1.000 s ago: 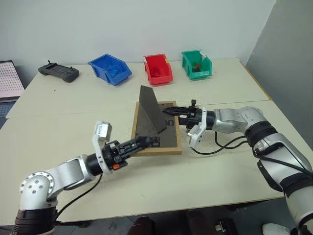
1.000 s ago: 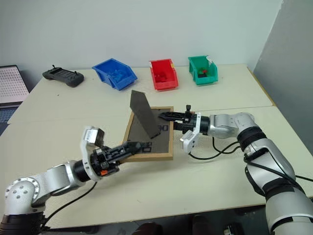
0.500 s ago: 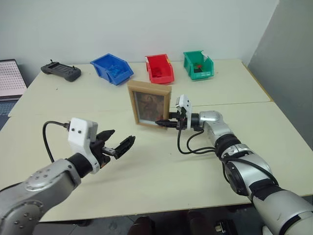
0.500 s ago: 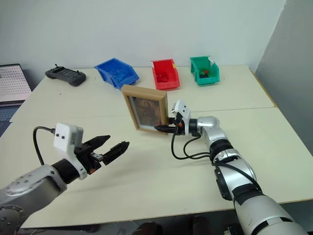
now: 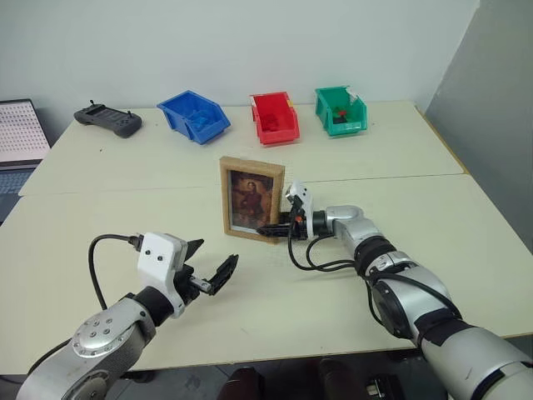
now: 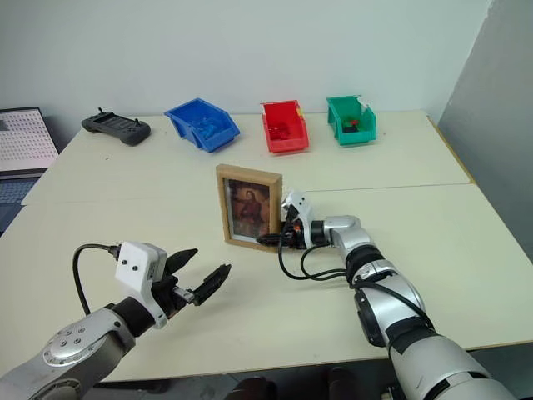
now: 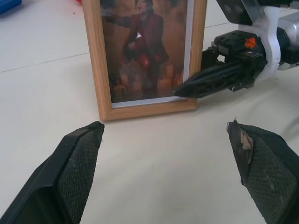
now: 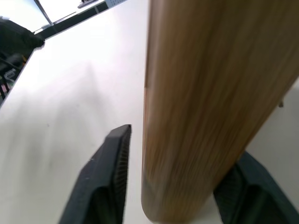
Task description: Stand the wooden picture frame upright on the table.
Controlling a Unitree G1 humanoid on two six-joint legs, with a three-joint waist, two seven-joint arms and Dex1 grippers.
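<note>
Frame [image 5: 251,198] stands upright mid-table [image 5: 100,179]; right gripper [image 5: 277,228] straddles its lower right edge, fingers parted, likely steadying it. Left gripper [image 5: 208,271] hangs near, spread wide, empty.

One wooden picture frame [image 5: 251,198], three bins [image 5: 194,116], one controller [image 5: 108,121], one laptop [image 5: 18,133], two claws [image 5: 209,273].

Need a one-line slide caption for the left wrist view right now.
Wooden picture frame standing upright on the table, right pincer at its lower corner, left pincer open in front.
</note>
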